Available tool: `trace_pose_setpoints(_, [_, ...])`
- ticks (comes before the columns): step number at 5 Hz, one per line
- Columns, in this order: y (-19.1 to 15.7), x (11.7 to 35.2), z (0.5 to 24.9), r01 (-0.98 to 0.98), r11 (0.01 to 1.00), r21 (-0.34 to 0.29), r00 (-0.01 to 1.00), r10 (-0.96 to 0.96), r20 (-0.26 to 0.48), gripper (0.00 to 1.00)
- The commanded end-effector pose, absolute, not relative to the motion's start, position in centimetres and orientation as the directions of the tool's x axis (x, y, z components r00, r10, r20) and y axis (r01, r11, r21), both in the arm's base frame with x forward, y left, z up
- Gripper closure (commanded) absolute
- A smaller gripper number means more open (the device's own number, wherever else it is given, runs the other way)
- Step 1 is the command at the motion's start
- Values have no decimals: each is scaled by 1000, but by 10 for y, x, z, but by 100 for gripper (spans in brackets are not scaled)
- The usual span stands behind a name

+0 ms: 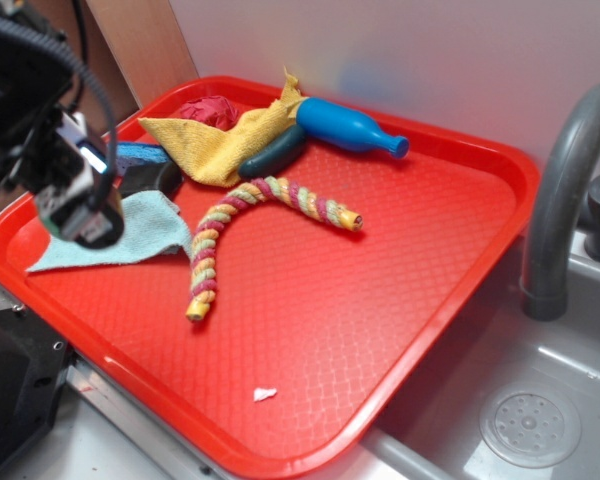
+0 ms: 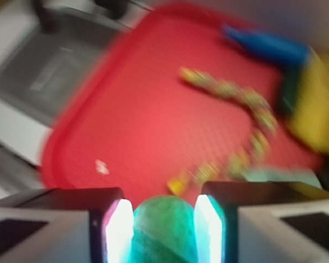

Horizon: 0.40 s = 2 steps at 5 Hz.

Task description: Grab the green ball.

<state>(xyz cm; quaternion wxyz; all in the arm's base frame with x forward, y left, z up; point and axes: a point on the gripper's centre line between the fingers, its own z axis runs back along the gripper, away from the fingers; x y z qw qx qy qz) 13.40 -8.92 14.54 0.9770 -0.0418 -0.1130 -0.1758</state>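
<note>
Already well along, by the look of it. Wrist view: green ball [image 2: 164,230] sits between the two fingers of the gripper [image 2: 164,233], a lit pad [image 2: 119,233] pressed to each side of it, so the gripper is clenched on the ball. That view is badly blurred; I cannot make out the ball's surface detail or whether it is squeezed or only lightly pinched.

Red tray [image 2: 88,137] appears far below the fingers in the wrist view, which suggests the ball is off the tray surface and held aloft. I judge it lifted, not resting.

Exterior view: the arm's dark body [image 1: 40,130] sits over the left edge of the tray, above a light blue cloth [image 1: 145,230]. The ball itself is not visible from this side; the arm hides it.

On the tray, none of it in contact with the gripper:
- braided rope toy [image 1: 230,225], bent, near the middle
- yellow cloth [image 1: 225,140] toward the back
- blue bottle-shaped toy [image 1: 345,125] at the back
- dark green cylinder [image 1: 275,150] partly under the yellow cloth
- dark red lump [image 1: 205,110] at the back left
- small white scrap [image 1: 265,394] near the front edge

Judgement: the grab looks done. What is left, if anything, is only keeping the hold secure
</note>
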Motion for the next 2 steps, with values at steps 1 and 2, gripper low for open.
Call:
trace_pose_setpoints(1, [-103,142,162,5,1000,-27,979,1,205,100])
trace_pose_setpoints(2, [-104,145,156,-22,999,-26,981,26,191,100])
